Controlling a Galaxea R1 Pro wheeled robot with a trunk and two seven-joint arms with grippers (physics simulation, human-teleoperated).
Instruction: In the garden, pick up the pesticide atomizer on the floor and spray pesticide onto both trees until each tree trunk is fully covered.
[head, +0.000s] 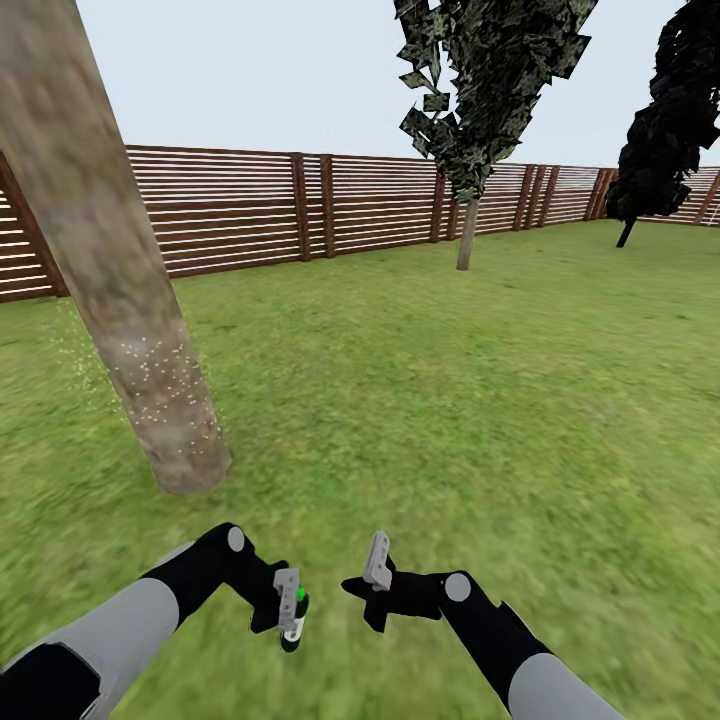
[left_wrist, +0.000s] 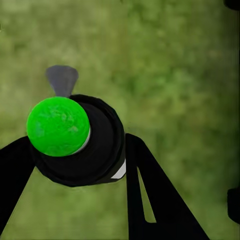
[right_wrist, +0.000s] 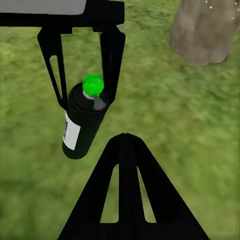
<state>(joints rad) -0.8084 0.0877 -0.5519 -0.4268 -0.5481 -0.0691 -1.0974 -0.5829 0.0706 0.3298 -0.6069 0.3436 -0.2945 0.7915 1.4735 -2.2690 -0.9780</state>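
Head cam: the left claw (head: 290, 605) is clamping the pesticide atomizer (head: 293, 615) low over the grass, w/ a speckled tree trunk (head: 150, 380) ahead-left of it; spraying step seems underway. Left wrist cam: the atomizer's green cap (left_wrist: 58, 126) is sitting between the fingers (left_wrist: 150, 190). Right wrist cam: the right claw (right_wrist: 125, 145) is holding nothing, its state I cannot tell; next, prob. aim higher up the trunk.

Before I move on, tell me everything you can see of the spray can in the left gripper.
The spray can is a slim dark cylinder with a pale label patch on its side and a bright green button on its cap, not red. It has a small grey nozzle tab beside the button. The left gripper is shut on it, one black finger on each side of its upper body. It hangs just off upright over the grass, touching nothing else, near the speckled tree trunk.
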